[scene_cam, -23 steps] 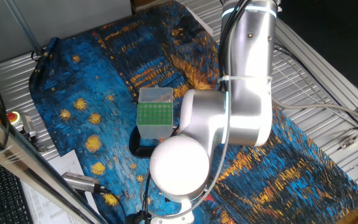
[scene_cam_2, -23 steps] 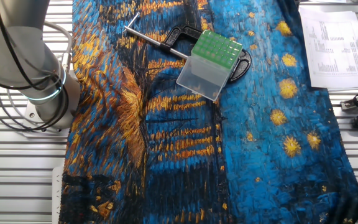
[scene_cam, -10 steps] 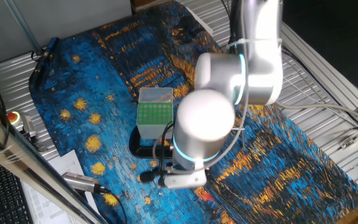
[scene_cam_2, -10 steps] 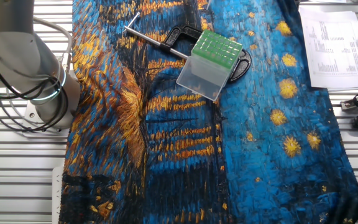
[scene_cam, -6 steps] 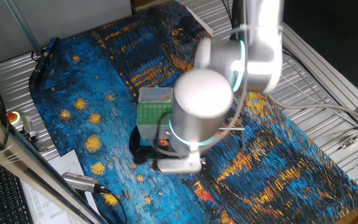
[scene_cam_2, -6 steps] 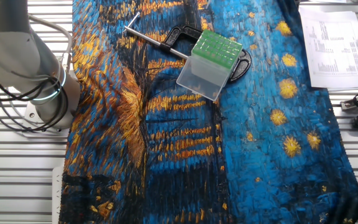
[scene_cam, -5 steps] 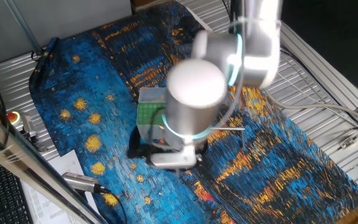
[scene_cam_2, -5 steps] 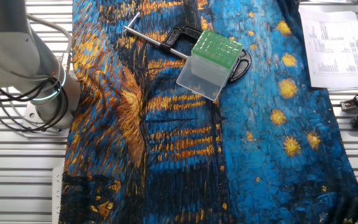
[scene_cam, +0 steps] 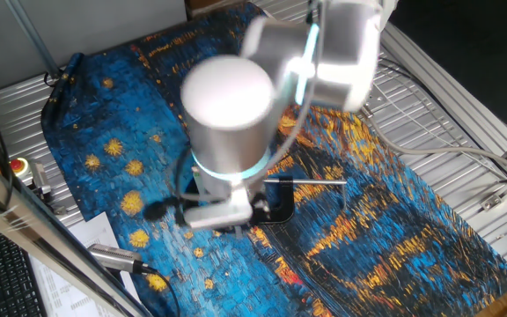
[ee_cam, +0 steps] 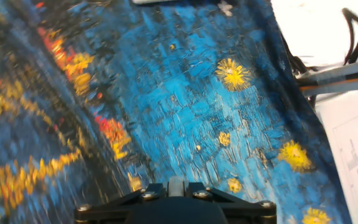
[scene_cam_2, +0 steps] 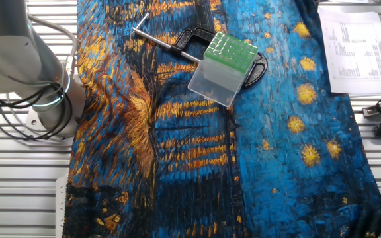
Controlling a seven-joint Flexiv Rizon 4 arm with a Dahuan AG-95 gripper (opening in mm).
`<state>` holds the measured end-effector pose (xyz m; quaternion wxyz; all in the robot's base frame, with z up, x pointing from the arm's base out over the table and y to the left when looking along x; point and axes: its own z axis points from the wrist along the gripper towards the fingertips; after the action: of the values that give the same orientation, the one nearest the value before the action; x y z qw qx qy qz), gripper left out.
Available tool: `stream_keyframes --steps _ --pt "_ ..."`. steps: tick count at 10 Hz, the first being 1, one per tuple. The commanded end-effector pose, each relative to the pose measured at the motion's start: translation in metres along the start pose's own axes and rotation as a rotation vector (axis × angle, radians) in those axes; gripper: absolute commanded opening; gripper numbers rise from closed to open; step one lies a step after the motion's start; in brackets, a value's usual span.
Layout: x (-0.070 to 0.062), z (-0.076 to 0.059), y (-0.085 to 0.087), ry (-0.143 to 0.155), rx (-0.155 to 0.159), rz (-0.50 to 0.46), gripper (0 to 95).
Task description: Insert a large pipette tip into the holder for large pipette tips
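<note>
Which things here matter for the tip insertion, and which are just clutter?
Job: holder for large pipette tips; the tip itself, between the hand's fingers.
Lying about: black clamp, its metal rod, printed papers, painted cloth.

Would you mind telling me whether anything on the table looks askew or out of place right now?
The holder looks tilted in the other fixed view: it stands on the painted cloth between the black clamp's jaws, with the clamp's metal rod jutting out beside it. I see the pipette tip between the hand's fingers.
</note>
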<state>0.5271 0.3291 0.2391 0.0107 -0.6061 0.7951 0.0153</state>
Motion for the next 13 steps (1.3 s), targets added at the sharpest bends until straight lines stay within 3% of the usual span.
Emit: stream_keyframes --steps 1,3,7,10,13 --pt "0.028 0.002 -0.004 -0.055 0.003 -0.054 0.0" --pt "0.042 0.004 -0.006 -0.09 0.003 -0.092 0.0" --pt "0.042 0.004 -0.006 -0.132 0.015 -0.053 0.0" --pt "0.042 0.004 -0.006 -0.205 0.022 -0.087 0.0" --pt "0.043 -0.003 -0.003 -0.222 0.023 -0.121 0.0"
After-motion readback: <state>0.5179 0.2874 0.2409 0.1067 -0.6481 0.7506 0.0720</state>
